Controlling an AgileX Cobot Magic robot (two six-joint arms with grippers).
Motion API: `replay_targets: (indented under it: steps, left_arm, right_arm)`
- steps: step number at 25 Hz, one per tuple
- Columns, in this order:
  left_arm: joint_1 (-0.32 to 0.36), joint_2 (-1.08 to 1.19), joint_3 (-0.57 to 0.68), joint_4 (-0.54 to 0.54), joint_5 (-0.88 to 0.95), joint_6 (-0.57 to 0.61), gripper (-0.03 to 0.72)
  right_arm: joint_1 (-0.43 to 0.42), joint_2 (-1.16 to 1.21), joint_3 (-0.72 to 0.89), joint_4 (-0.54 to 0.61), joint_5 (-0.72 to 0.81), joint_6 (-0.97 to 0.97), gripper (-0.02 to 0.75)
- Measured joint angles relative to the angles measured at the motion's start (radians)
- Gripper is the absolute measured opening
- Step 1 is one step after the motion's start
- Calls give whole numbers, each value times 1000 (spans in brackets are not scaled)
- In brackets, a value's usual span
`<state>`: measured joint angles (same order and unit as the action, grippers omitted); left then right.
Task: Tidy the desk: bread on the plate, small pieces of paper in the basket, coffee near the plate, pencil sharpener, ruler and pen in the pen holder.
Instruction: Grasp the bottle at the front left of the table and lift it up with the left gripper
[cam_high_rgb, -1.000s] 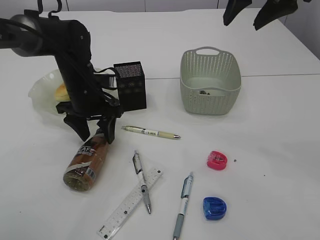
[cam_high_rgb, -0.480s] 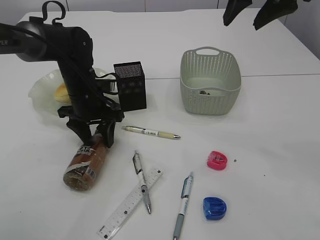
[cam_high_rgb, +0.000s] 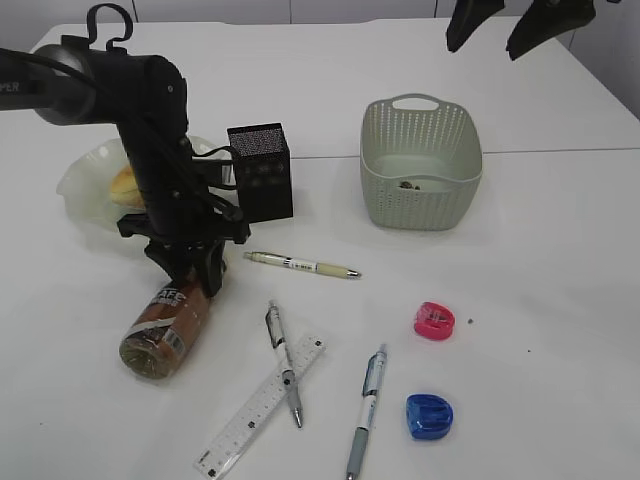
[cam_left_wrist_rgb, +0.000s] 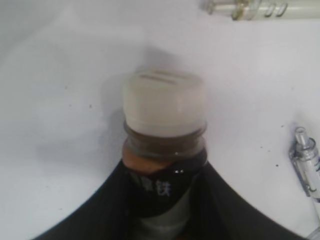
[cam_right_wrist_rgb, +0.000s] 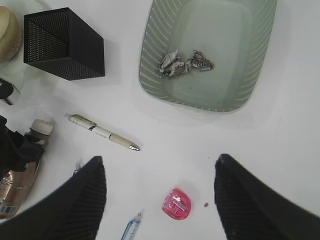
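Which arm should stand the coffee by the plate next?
Left. Its pincer already straddles the coffee below the cap, close to the plate. The right pincer hangs open over the pink sharpener.

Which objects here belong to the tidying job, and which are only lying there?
Job: coffee, bread, plate, basket, paper pieces, pen holder, ruler, three pens, two sharpeners.
Only lying there: nothing visible.

Bright even light, soft shadows; left wrist view blurred, coffee (cam_left_wrist_rgb: 164, 150) out of focus.
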<state>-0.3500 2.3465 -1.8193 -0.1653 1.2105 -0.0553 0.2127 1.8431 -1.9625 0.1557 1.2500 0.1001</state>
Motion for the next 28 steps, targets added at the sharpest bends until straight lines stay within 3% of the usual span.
replay_targets:
  steps: [12,19,28]
  left_arm:
    - [0,-10,14,2,-5,6,228]
    - [0,-154,220,58,-20,8,227]
    - [0,-487,386,78,-23,10,227]
  right_arm:
    - [0,0,0,0,0,0,498]
    - [0,0,0,0,0,-1,498]
    - [0,0,0,-4,0,-5,497]
